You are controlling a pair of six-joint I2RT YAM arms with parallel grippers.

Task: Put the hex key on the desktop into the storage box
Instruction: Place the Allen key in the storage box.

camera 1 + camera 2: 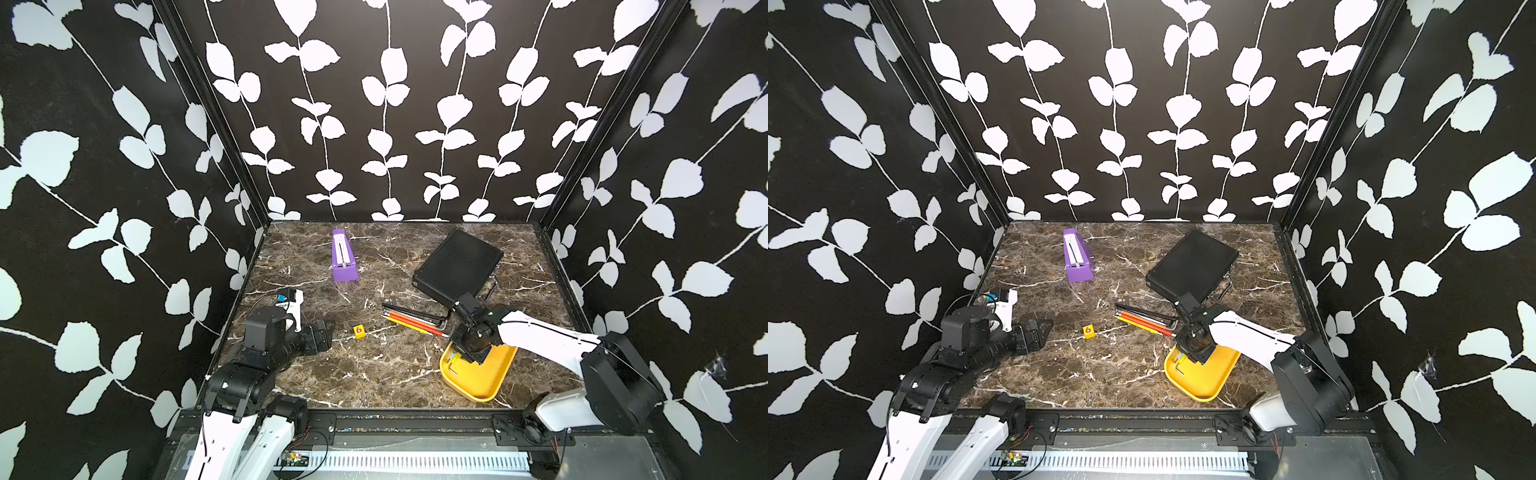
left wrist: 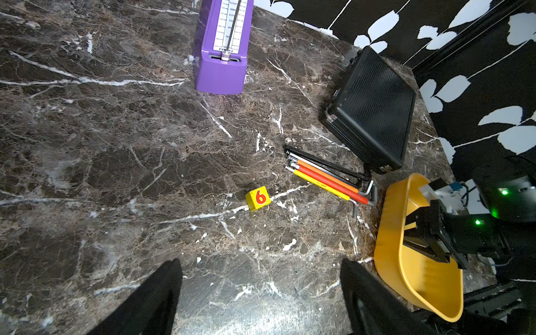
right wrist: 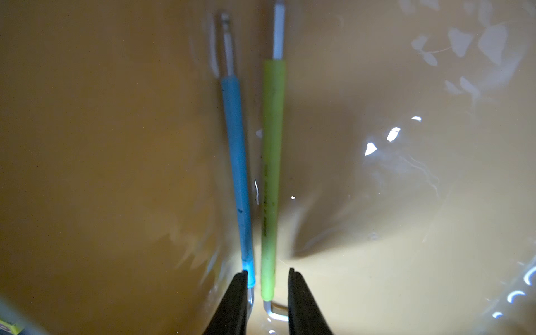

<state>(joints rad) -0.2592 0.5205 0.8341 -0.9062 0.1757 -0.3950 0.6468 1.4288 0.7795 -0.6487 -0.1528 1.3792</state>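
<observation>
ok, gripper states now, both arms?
Left gripper: open, empty.
Right gripper: open, jaws loose around the green hex key in the storage box.

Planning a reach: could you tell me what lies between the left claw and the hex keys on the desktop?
A small yellow cube marked 6 sits on the desktop between them, as both top views show.

You had a desktop (image 1: 374,368) that looked like polished stone, glossy and smooth. The storage box (image 1: 488,384) was shiny yellow plastic, slick enough to carry reflections. The green hex key (image 3: 272,174) and blue hex key (image 3: 238,174) showed bare bright metal beyond matt sleeves. The black case (image 1: 457,259) was ribbed and dull.
</observation>
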